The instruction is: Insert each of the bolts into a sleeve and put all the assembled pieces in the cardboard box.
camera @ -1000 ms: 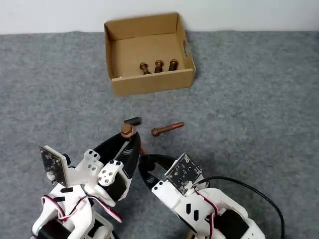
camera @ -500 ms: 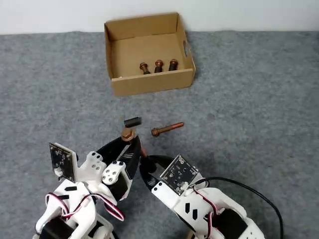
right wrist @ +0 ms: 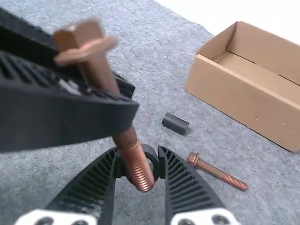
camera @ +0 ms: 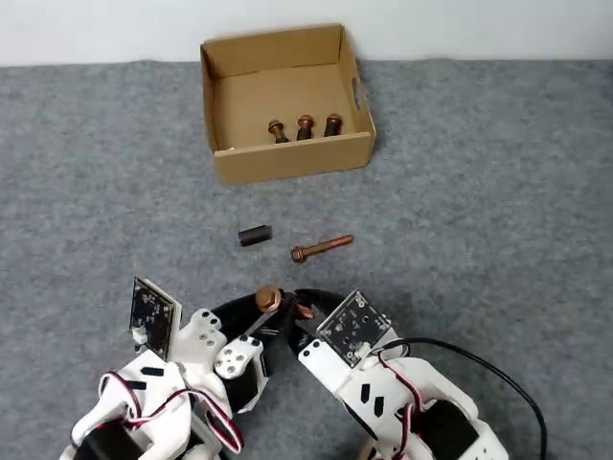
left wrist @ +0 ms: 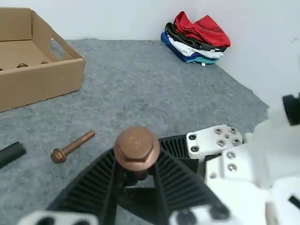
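In the lower middle of the high view, the left arm (camera: pixel 163 383) is clamping its jaws on a copper hex-head bolt (camera: pixel 268 299) just under the head. The right arm (camera: pixel 383 393) is gripping with its jaws a short black tubular sleeve (right wrist: pixel 151 155) that is not yet ringing the bolt's threaded shank. Near the frame's centre, a second copper bolt (camera: pixel 321 247) is lying on the grey felt tabletop (camera: pixel 498 192) just right of a loose black sleeve (camera: pixel 255 235), not touching it, and three assembled pieces (camera: pixel 305 126) are sitting side by side inside the open brown cardboard box (camera: pixel 287 161) at upper centre.
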